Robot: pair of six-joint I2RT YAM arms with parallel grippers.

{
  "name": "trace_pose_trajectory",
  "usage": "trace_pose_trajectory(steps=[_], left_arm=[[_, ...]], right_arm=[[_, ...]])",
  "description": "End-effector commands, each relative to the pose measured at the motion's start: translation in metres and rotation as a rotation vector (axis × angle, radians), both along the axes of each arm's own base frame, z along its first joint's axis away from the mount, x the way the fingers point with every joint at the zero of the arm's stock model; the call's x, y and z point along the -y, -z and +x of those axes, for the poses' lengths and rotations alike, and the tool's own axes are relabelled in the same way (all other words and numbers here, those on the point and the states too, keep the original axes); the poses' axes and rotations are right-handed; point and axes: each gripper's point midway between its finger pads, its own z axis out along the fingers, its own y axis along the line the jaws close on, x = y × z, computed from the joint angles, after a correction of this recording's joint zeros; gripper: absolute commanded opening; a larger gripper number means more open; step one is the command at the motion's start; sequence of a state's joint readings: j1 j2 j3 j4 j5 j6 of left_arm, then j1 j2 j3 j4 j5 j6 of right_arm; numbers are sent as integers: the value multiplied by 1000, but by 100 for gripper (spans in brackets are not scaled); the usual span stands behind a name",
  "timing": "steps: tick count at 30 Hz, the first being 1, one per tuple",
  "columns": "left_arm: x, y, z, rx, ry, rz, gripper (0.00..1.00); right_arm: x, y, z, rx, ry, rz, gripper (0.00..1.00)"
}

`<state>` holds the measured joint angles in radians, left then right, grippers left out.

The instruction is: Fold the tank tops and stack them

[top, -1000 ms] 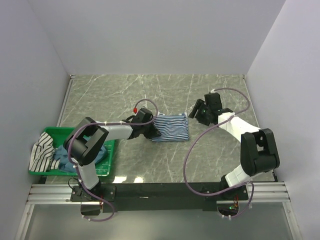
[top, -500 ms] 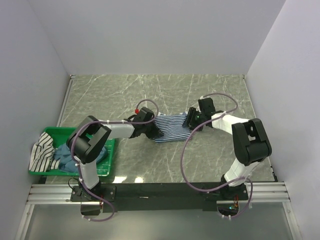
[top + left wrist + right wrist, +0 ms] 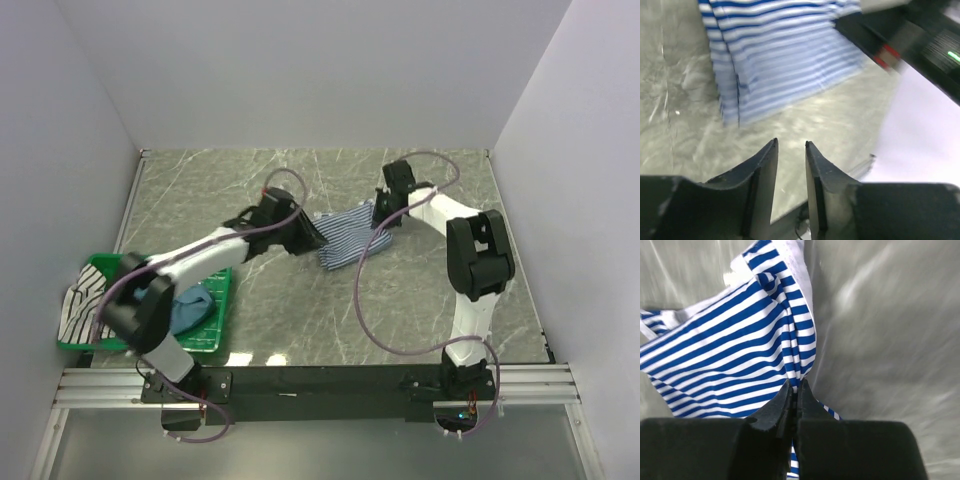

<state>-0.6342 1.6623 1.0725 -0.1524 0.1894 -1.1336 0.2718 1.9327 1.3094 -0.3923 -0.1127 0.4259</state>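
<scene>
Now my right gripper (image 3: 794, 386) pinches an edge of the striped tank top (image 3: 346, 238). My left gripper (image 3: 791, 146), parted and empty, has it just ahead.

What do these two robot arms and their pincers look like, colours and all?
The left arm and right arm are chunky black joints linked by white segments, with a thin purple cable looping along each. The left gripper and right gripper each have two flat, black, tapering fingers.
</scene>
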Motion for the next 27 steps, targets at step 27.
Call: trace_pose_trajectory(steps=[27], left_arm=[[-127, -73, -36, 289, 156, 108, 35]], right_arm=[[254, -89, 209, 317, 249, -594, 0]])
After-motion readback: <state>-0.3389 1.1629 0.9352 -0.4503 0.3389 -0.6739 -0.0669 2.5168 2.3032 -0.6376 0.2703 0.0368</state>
